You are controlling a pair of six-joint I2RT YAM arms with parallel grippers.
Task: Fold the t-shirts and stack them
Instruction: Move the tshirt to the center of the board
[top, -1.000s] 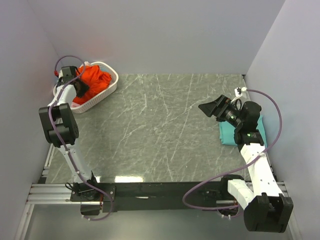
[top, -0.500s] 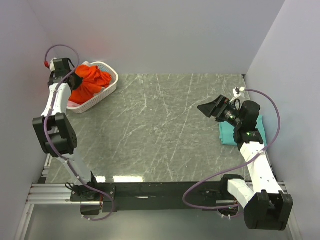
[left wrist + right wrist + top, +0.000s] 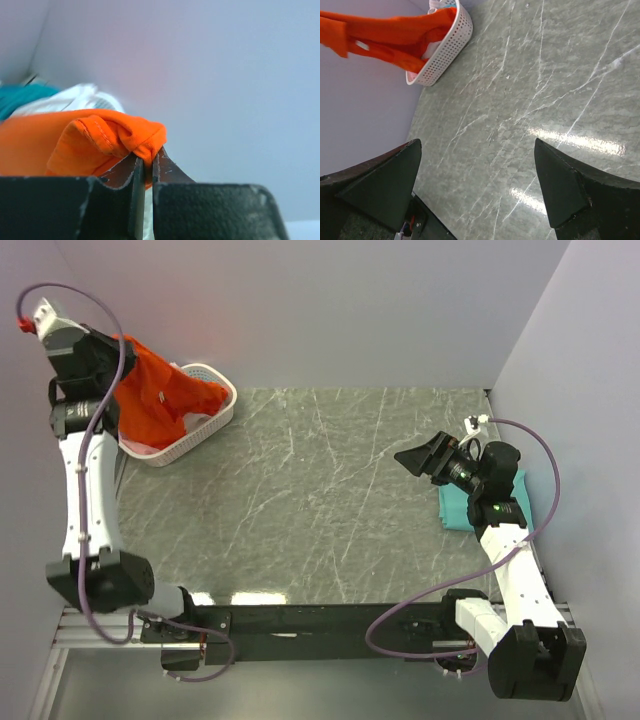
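The bright orange t-shirt [image 3: 155,395] hangs stretched from the white basket [image 3: 213,422] up to my left gripper [image 3: 108,352], which is raised high at the far left and shut on a fold of its hem. In the left wrist view the orange t-shirt [image 3: 100,135] is pinched between the fingers of the left gripper [image 3: 148,159], with teal cloth [image 3: 20,95] and white cloth [image 3: 75,97] behind it. A folded teal t-shirt [image 3: 458,510] lies at the table's right edge under my right arm. My right gripper [image 3: 420,458] hovers open and empty beside it.
The right wrist view shows the right gripper [image 3: 476,145] over bare marble table [image 3: 530,100], with the orange t-shirt [image 3: 385,35] trailing out of the perforated basket [image 3: 447,50] at the far corner. Grey walls close in on the left, back and right.
The left gripper closed on the orange t-shirt in the basket and rose up and leftward, pulling it partly out. The right arm stayed still.
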